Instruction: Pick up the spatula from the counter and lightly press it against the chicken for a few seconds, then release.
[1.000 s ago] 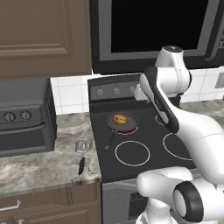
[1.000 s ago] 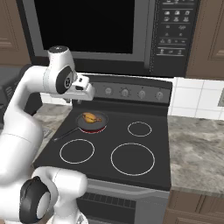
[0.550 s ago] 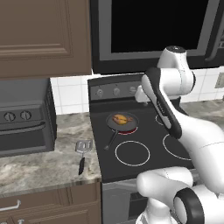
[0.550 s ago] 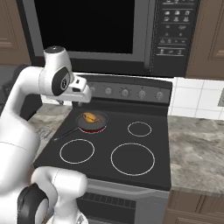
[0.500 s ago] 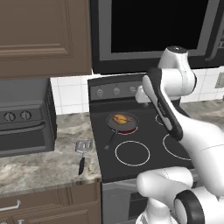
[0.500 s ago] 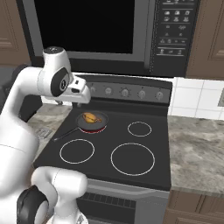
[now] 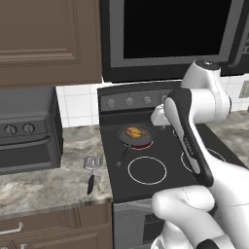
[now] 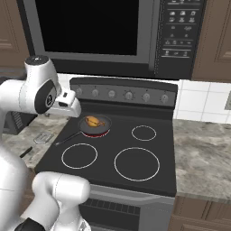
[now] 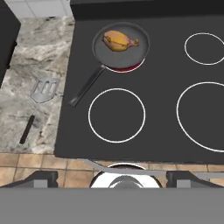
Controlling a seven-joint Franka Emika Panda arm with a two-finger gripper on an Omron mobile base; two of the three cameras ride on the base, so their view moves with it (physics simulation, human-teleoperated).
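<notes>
Marbled grey counter [image 9: 39,57] meets the black stove [image 9: 162,144], and the pincer [image 9: 113,177] hangs high over the stove's front edge, pointing down, jaws spread wide w/ nothing between. That's prob. a lookout pose, since spatula and pan both fit under it. Spatula [image 9: 43,89] lies flat on the counter, well below the pincer and off to its left in hand view, near the stove edge but not touching. It has a slotted-looking silver blade toward the backsplash, a thin neck, and a dark handle trailing toward the counter front, so a top-down grab on the handle looks unobstructed. Pan [image 9: 131,54] sits on the rear-left burner, ahead of the pincer, red glow at its rim, handle angled toward the spatula. Chicken [image 9: 119,40], a browned drumstick-like piece, rests inside the pan, well apart from the spatula.
</notes>
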